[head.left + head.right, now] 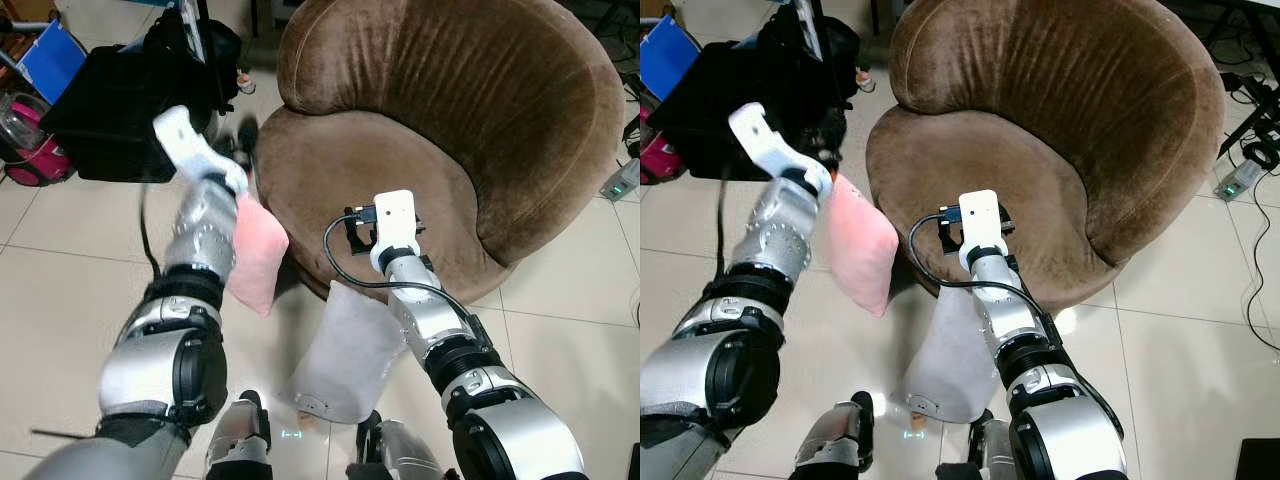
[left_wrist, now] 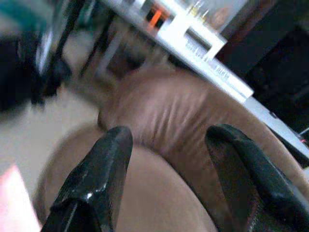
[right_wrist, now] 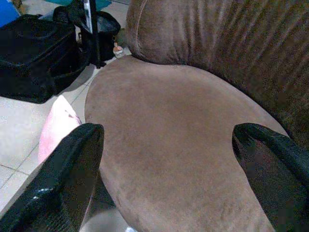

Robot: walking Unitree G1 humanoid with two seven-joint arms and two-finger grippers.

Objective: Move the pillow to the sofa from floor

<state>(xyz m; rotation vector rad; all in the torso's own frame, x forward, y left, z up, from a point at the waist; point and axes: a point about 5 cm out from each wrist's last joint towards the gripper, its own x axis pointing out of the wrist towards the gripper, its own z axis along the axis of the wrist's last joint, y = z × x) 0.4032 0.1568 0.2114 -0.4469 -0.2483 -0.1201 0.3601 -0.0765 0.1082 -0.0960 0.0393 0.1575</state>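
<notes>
Head stereo pair is aimed forward and steeply down from above both arms; the brown sofa (image 1: 440,130), the tiled floor (image 1: 60,260) and the robot's own legs are covered. The same scene is shared by both eyes, shifted sideways slightly in the right eye view. The left wrist view is taken along the left gripper (image 2: 174,159), spread fingers framing the sofa's back and seat from close range at a tilted angle; the picture is blurred. The right wrist view is taken along the right gripper (image 3: 178,159), low and close over the sofa seat, facing the backrest. The pink pillow (image 3: 55,125) is caught at the edge of both wrist views and in both eye views.
</notes>
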